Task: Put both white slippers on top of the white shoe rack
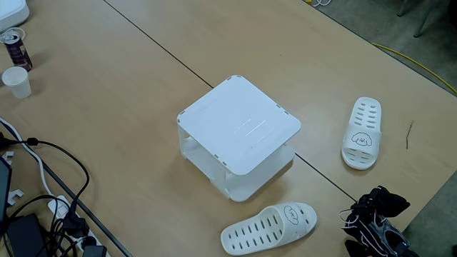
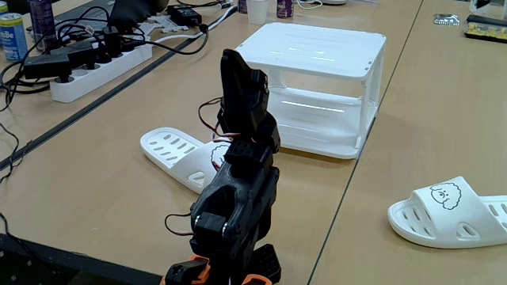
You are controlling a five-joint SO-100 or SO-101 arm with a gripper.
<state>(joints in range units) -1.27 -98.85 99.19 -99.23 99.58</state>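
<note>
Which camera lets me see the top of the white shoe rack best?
The fixed view looking down from above: the white shoe rack shows its whole flat top there, bare, nothing in the way. The low fixed view shows the rack from the side, its top slanted and the black arm covering one corner.

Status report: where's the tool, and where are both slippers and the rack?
Tool raised, free of both slippers, jaw state unclear. Two white rubber slippers on table, either side of white plastic shoe rack. Rack top bare, unobstructed.

white shoe rack (image 1: 239, 127) top bare, open from above; white slippers (image 1: 269, 227) (image 1: 362, 133) apart on bare table (image 1: 128, 86); cables (image 1: 50, 178), cup (image 1: 17, 82) far left
</note>
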